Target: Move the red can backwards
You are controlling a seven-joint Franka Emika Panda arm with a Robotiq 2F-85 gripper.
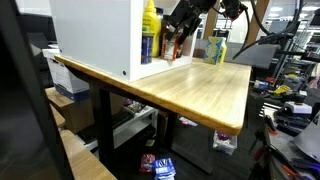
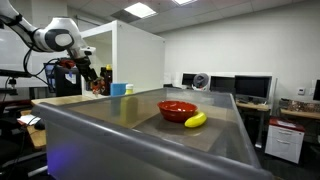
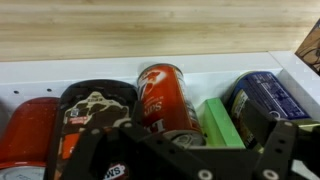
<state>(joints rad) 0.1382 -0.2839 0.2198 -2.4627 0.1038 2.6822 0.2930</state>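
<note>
In the wrist view the red can (image 3: 165,98) lies in the middle of a row of items on a white ledge (image 3: 200,70), its silver top towards the camera. My gripper (image 3: 180,142) hangs just above it, open, with dark fingers (image 3: 272,135) standing wide on either side and the can's top between them. In an exterior view the gripper (image 1: 180,26) is at the open front of the white cabinet (image 1: 95,35), over the red can (image 1: 170,46). In an exterior view the gripper (image 2: 88,74) hovers beside the cabinet.
A dark patterned can (image 3: 95,112) lies close left of the red can, and a green box (image 3: 222,125) and a blue can (image 3: 265,98) close right. A tall yellow bottle (image 1: 150,20) stands in the cabinet. A red bowl (image 2: 177,109) and a banana (image 2: 196,120) sit nearer one camera.
</note>
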